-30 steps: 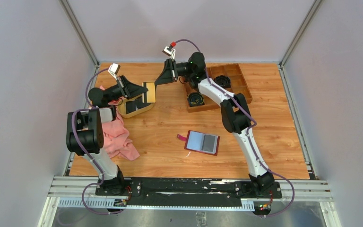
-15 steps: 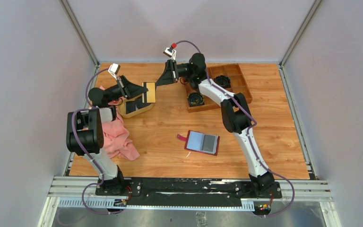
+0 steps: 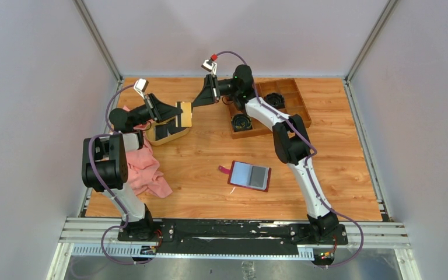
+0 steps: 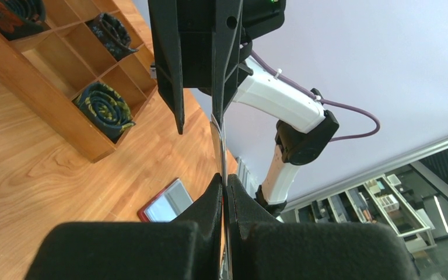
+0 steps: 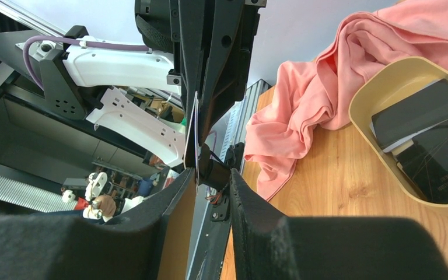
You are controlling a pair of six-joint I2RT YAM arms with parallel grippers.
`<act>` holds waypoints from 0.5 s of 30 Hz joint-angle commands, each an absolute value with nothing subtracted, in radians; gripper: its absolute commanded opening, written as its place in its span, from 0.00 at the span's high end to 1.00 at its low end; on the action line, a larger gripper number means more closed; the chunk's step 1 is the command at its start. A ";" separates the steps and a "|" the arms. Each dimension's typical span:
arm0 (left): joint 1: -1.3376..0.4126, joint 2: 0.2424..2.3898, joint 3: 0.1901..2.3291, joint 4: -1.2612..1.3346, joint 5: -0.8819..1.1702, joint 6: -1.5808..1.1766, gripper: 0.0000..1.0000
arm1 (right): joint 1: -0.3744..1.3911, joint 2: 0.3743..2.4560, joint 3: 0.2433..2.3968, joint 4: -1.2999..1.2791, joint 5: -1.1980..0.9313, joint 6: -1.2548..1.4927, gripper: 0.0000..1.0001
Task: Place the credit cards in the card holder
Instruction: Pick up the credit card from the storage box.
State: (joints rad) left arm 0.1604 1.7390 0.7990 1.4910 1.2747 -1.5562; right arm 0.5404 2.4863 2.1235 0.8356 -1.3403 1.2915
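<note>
1. A pink cloth [image 3: 146, 166] lies bunched against the left side of the oval tan dish [image 5: 363, 111], spilling toward the arm bases over the wooden table [image 3: 338, 175].
2. Inside the dish, dark credit cards [image 5: 420, 114] lie flat and overlap one another.
3. Above the dish's right end, the left gripper [image 4: 224, 182] is pressed together on a tan-gold credit card [image 3: 185, 116], pinching it in the air.
4. Just right of the dish and a little beyond it, the right gripper [image 5: 210, 175] meets that card from the opposite side. Its fingers are spread. The card's free edge sits between them, close along one finger, but I cannot tell whether it touches.
5. Well right of the dish and nearer the arm bases, the card holder [image 3: 249, 175] lies open and flat. Its greyish pockets face up and its snap tab points toward the dish's side.
6. Farthest right of the dish, a wooden compartment box [image 3: 294, 108] holds rolled dark bands [image 3: 241, 122] in some compartments.
</note>
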 commanded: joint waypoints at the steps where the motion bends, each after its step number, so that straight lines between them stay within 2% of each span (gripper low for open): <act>1: 0.145 1.707 0.792 1.552 1.293 -1.554 1.00 | 0.529 2.460 2.142 0.739 -1.334 1.215 0.70; 15: 0.105 1.757 0.810 1.555 1.292 -1.557 1.00 | 0.566 2.473 2.245 0.454 -1.306 1.039 0.70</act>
State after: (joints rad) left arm 0.1375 1.7439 0.7902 1.4868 1.2739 -1.5528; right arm 0.5426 2.4844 2.2070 0.5678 -1.3388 1.1290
